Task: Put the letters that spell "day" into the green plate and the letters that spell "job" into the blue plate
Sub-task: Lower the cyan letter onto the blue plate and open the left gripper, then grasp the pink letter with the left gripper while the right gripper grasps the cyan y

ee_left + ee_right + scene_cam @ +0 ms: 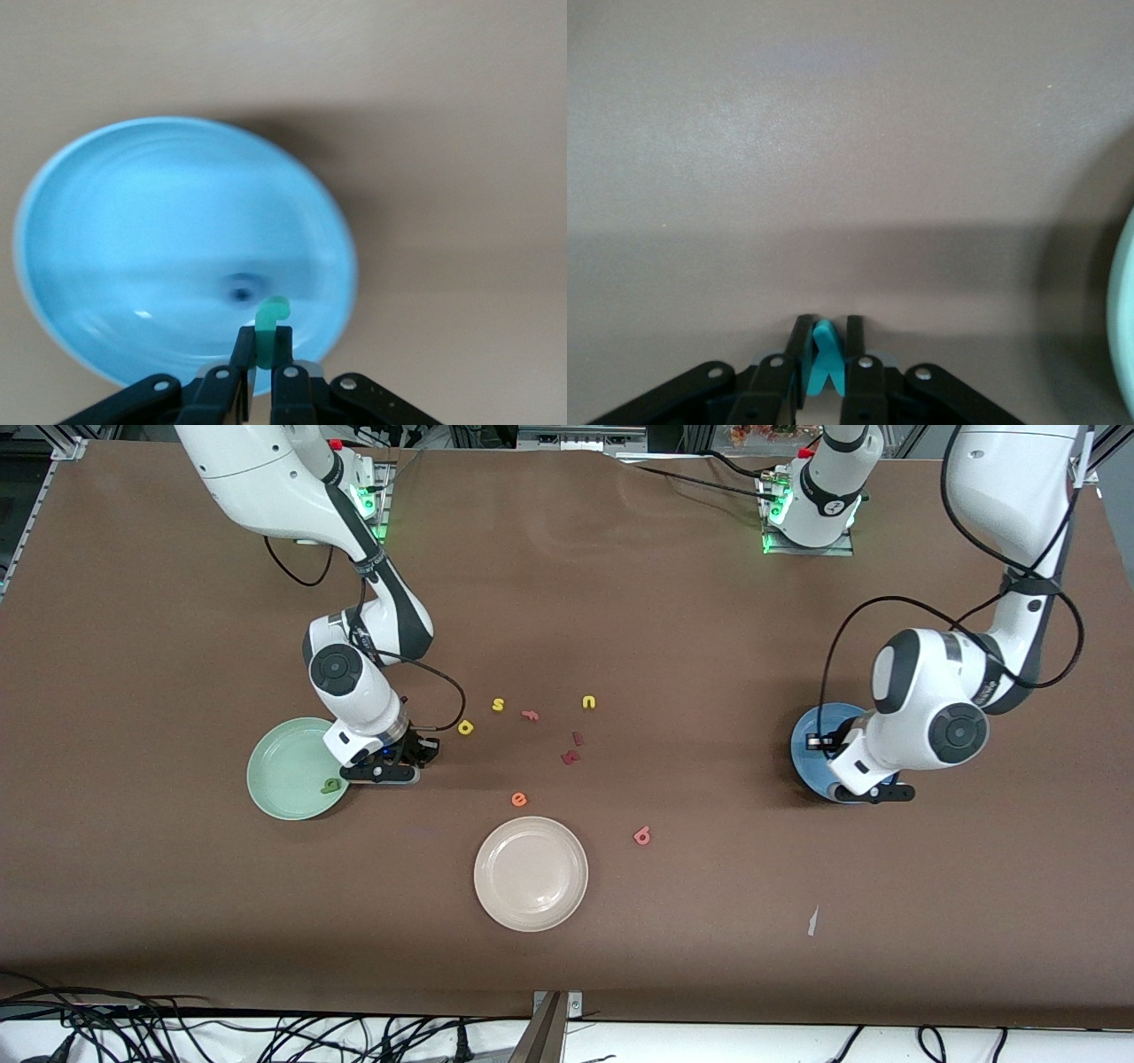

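Now both grips hold: the right gripper [825, 341] pinches the teal foam y [825, 359] just beside the pale mint-green plate [282, 775] (dark green a [331, 785] inside); the left gripper [262, 345] clamps the teal foam j [269, 326] over the round blue plate [106, 266], release next.

foam letters are the only readable signs; no printed text or labels

around mid-frame on the brown table [177, 921]: yellow foam s [498, 705], pink foam f [530, 715], yellow foam u [589, 702], yellow foam d [466, 727], orange foam e [519, 799], and lower, pinkish-red foam b [642, 835]; dark green foam a [331, 785] lies in the pale green round plate [279, 766].
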You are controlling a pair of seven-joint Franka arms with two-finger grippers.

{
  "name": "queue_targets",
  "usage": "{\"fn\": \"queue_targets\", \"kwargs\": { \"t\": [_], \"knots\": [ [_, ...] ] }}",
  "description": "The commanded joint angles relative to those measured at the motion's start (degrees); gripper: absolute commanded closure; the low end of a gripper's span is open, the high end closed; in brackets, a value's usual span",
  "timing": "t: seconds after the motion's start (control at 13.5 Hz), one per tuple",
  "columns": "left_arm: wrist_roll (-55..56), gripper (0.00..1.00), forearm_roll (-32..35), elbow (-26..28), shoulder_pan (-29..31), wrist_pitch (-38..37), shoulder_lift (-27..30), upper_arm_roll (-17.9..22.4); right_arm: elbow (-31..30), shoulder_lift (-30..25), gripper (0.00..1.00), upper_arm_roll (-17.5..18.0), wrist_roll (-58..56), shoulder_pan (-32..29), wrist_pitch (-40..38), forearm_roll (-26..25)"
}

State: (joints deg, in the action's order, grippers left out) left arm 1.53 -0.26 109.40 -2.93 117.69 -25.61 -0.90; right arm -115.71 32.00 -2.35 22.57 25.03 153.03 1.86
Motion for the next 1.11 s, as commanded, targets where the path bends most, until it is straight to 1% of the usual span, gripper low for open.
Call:
{"fn": "queue_targets", "kwargs": {
  "t": [0.0,0.07,0.22,0.37,0.44,0.52,0.67,0.74,0.81,0.89,1.04],
  "knots": [
    [-6.4,0.01,3.1,2.6,1.7,0.1,1.3,-0.9,-1.2,-1.1,0.8,-0.5,-2.3,0.2,0.9,0.0],
    [-6.8,0.0,2.7,2.1,1.6,-0.2,1.2,-0.9,-0.9,-1.6,0.8,-1.7,-4.2,0.2,0.3,0.0],
    [-5.3,0.0,1.3,-0.9,0.6,-2.7,1.1,-1.2,0.8,-2.6,0.8,-3.8,-8.4,0.2,-4.6,0.0],
    [0.8,0.0,-5.4,-4.5,-2.1,-3.4,-0.2,-1.3,3.8,-4.1,0.8,-6.7,-13.8,0.1,-11.8,0.0],
    [5.5,0.0,-7.4,-7.2,-4.5,-3.4,-2.1,-1.2,5.7,-4.7,0.8,-8.1,-16.3,0.1,-16.0,0.1],
    [11.5,0.0,-7.6,-10.7,-7.1,-3.4,-4.6,-1.3,7.1,-5.1,0.8,-8.7,-17.6,0.0,-19.0,0.3],
    [25.2,0.0,-7.7,-19.0,-11.5,-3.4,-10.4,-1.2,7.2,-5.1,0.78,-8.3,-15.6,0.2,-19.5,0.8],
    [31.1,0.0,-7.7,-23.1,-12.9,-3.4,-13.2,-1.2,7.2,-4.9,0.72,-7.7,-12.3,0.5,-19.2,0.8],
    [36.0,0.0,-7.7,-25.9,-14.0,-3.4,-15.6,-1.3,7.1,-4.8,0.67,-6.0,-9.3,0.5,-18.8,0.8],
    [40.2,0.0,-7.8,-27.6,-15.0,-3.3,-17.1,-1.2,6.8,-4.5,0.62,-5.1,-6.9,0.5,-17.8,0.8],
    [47.7,0.0,-7.8,-32.2,-15.8,-3.0,-20.0,-1.3,5.3,-3.9,0.55,-3.4,-2.3,0.6,-14.1,0.8]
  ]
}}
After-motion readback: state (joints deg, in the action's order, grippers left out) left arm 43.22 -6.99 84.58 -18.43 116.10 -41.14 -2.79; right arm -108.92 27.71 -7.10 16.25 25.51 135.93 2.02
